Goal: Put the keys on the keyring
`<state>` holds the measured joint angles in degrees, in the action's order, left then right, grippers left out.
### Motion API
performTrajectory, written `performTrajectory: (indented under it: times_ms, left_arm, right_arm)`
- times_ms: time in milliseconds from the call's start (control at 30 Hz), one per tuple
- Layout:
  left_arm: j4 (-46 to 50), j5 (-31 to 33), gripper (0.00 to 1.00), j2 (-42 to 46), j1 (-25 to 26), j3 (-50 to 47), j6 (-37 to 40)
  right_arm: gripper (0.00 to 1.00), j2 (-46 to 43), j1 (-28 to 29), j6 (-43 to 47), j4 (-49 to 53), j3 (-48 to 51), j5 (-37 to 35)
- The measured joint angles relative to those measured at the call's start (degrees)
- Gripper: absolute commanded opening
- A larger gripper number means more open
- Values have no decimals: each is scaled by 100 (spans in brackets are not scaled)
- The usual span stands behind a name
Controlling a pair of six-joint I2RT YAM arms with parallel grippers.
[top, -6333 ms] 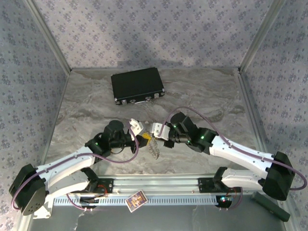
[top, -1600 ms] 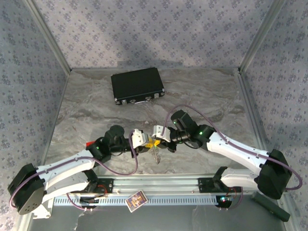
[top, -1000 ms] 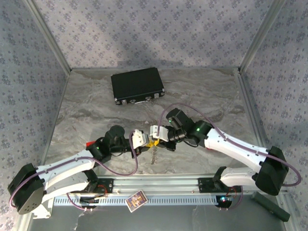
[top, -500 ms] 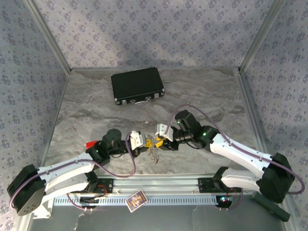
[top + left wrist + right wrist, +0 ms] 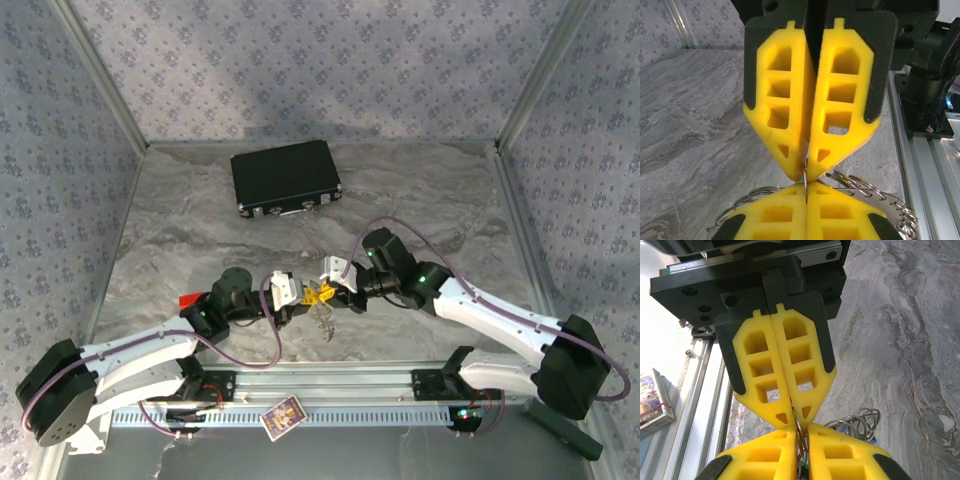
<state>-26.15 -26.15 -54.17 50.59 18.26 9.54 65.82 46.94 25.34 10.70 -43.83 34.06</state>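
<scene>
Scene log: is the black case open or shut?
Shut: the black case lies flat, lid down, no gap along its front.

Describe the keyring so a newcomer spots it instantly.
Toward the near edge of the table, the left tool and right tool meet tip to tip. The keyring hangs from that junction. It's the silvery ring fanned with small metal pieces, unlike the flat black case behind.

Floral-papered walls (image 5: 320, 70) enclose a grey marbled table (image 5: 430, 200).
</scene>
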Motion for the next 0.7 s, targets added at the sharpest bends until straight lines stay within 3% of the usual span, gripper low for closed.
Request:
performTrajectory:
  times_ms: [100, 200, 300, 400, 700]
  left_arm:
    - [0, 0, 0, 0, -11, -4, -20]
    - [0, 0, 0, 0, -11, -13, -22]
    - [31, 4, 12, 2, -9, -20, -15]
    - [160, 68, 16, 28, -4, -9, -2]
    - [734, 197, 11, 44, -4, 258, 50]
  right_arm:
    - [0, 11, -4, 11, -2, 0, 22]
    - [0, 28, -9, 15, 17, 0, 28]
    - [0, 39, -4, 66, 98, -28, 24]
    - [0, 96, 55, 162, 361, -162, -83]
    - [0, 328, 374, 573, 1311, -813, -739]
